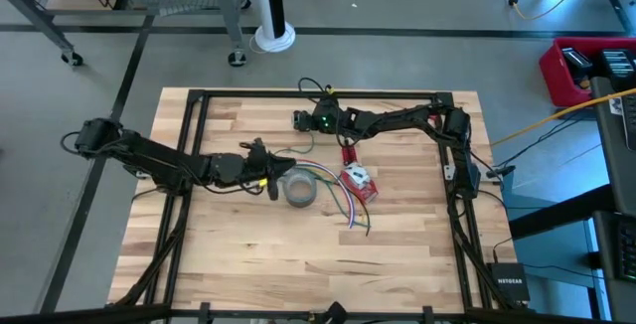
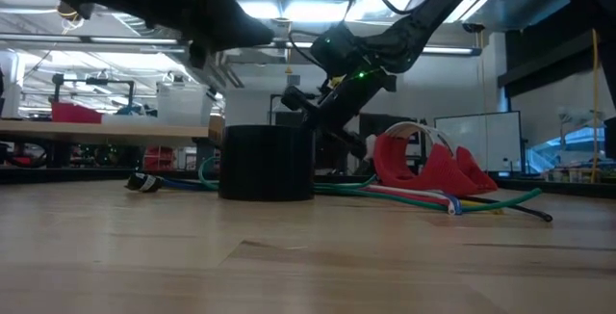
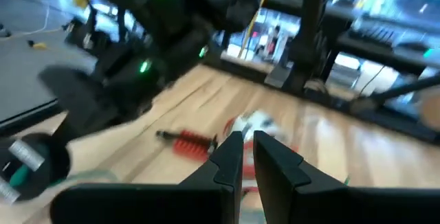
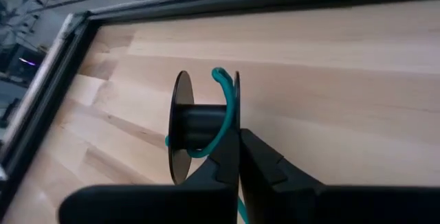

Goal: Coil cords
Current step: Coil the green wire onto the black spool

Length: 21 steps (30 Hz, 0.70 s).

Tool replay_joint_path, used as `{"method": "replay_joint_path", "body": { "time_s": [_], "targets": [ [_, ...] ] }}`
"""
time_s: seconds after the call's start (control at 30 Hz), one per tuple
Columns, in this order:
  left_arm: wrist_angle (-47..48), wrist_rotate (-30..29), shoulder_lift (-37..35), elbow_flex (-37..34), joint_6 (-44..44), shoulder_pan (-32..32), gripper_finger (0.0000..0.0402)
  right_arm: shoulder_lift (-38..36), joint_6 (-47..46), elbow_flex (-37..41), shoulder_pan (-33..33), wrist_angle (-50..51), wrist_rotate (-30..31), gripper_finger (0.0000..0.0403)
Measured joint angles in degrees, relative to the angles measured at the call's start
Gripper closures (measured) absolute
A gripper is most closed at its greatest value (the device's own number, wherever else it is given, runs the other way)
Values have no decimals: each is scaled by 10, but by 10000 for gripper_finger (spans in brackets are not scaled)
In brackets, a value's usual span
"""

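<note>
Nearest the front edge in the high view: bare wooden table (image 1: 298, 254), nothing lying on it. A little farther in, loose cords (image 1: 343, 205) fanned out beside the grey tape roll (image 1: 300, 189), long axes running from the roll toward the front right. Just beside them, a red packet (image 1: 360, 181). No tray or bin anywhere on the table; nothing held inside anything.

Left claw (image 1: 270, 179) reaching in from the left at the tape roll's edge, fingers (image 3: 230, 157) nearly together with a thin gap; nothing pinched there.

Farther back, right claw (image 4: 238, 157) clamped shut on the rim of a small dark spool, seen close in the right wrist view. Thin green cord looped around the spool (image 4: 196, 128) just beyond the fingers. Spool axis lying crosswise to the fingers, so likely a wrap around the core next, by the right arm, already holding the spool.
</note>
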State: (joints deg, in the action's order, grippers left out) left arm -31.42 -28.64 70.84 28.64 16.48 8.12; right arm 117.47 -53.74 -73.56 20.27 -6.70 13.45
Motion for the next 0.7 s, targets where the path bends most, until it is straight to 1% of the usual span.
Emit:
{"method": "replay_joint_path", "body": {
  "time_s": [0.07, 0.2, 0.3, 0.37, 0.47, 0.57, 0.7],
  "targets": [
    [51, -1, -14, 0, 5, 0, 373, -2, 0, 0, 0, -4, -10, 398],
    [128, -4, -23, 0, 44, 0, 373, -13, 1, 0, 0, -28, -31, 400],
    [149, -5, -18, 0, 52, -3, 372, -23, 0, 0, -1, -50, -45, 400],
    [152, -8, -17, 0, 41, -10, 366, -27, 0, 0, -1, -57, -60, 401],
    [154, -23, -17, 0, 35, -24, 341, -37, 0, 0, -1, -63, -70, 401],
    [162, -38, -17, 0, 48, -43, 303, -45, 0, 0, -1, -68, -71, 401],
    [162, -40, -17, 0, 60, -71, 259, -48, 1, 0, -1, -75, -76, 401]
  ]
}}
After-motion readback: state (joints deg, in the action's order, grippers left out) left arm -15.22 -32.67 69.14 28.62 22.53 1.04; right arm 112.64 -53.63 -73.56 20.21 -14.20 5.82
